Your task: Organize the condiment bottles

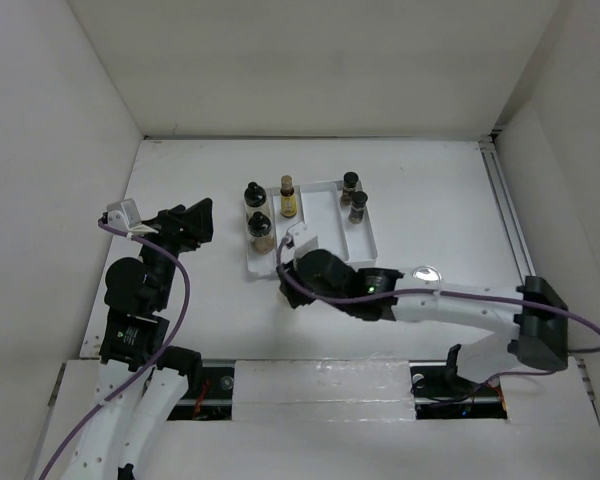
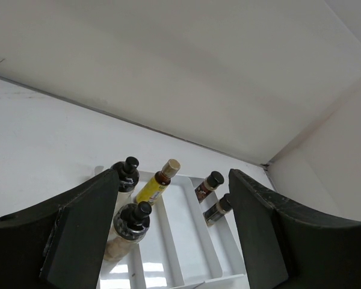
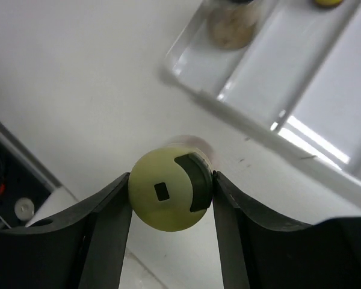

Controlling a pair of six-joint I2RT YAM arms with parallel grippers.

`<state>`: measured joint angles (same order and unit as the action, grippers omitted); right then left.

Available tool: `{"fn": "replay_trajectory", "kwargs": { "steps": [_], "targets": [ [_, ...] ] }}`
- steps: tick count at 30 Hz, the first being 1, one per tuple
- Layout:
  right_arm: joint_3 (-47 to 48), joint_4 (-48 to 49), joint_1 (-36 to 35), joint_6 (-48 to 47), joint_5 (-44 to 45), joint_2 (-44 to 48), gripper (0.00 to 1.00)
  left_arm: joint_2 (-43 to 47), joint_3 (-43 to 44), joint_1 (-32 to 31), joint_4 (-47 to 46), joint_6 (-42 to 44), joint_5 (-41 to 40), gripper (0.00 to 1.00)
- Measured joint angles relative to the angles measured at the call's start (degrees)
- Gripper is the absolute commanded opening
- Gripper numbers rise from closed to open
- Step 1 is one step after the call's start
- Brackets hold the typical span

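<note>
The white table [image 1: 180, 180] carries a white divided tray [image 1: 363, 240]. The tray lies just ahead of the right gripper [image 3: 171, 183] and to the right of the left gripper [image 1: 199, 219], well apart from it. The top view hides what the right gripper has, because the wrist covers it. The right wrist view shows its fingers closed on a cream bottle [image 3: 163, 195], one finger on each side of the round cap. The bottle is just short of the tray's near edge, and whether it rests on the table cannot be told. The left wrist view shows that gripper's fingers [image 2: 84, 223] spread wide with nothing between them. Beyond them, two black-capped bottles [image 2: 135, 218] with tan contents stand at the tray's left side, with an amber bottle [image 2: 156, 185] bearing a yellow label next to them. Two small dark-capped bottles [image 2: 209, 183] stand in the right-hand channel. Only the top view shows a silver-lidded jar [image 1: 427, 272], behind the right gripper, beside its forearm and outside the tray. The right wrist view catches just one tan-filled bottle at its top edge, its cap out of frame.
</note>
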<state>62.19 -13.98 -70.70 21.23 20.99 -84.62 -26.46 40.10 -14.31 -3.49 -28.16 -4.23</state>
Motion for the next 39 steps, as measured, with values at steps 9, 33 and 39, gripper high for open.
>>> {"fn": "replay_trajectory", "kwargs": {
  "steps": [9, 33, 39],
  "targets": [
    [-3.3, 2.9, 26.0, 1.4, 4.5, 12.2, 0.43, 0.0, 0.0, 0.0, 0.0, 0.0, 0.2, 0.69],
    [-5.9, 5.7, 37.7, 3.8, -2.3, -2.2, 1.0, 0.0, 0.0, 0.0, 0.0, 0.0, 0.4, 0.69],
    [-6.1, 2.2, 36.0, 4.7, 2.5, 8.8, 0.91, 0.0, 0.0, 0.0, -0.1, 0.0, 0.9, 0.69]
  ]
}}
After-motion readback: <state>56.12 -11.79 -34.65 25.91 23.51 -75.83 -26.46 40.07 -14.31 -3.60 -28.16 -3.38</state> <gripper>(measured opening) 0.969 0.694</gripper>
